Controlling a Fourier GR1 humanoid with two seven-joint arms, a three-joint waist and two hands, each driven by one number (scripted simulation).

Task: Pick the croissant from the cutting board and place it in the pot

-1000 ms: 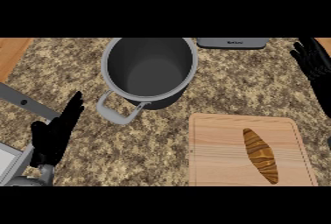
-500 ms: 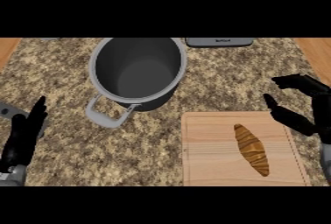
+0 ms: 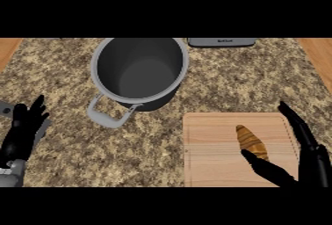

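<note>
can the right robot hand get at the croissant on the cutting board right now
Probably yes. The right robot hand is open, thumb and fingers on either side of the croissant, with nothing else on the cutting board between them.

Even, fairly bright light is falling on the table from above, with no glare showing on it. The pot is casting a small dark shadow on its lower right side, and its inside is shading from dark walls to a paler floor. The board is looking evenly lit, with edges and speckle staying crisp across the view.
</note>
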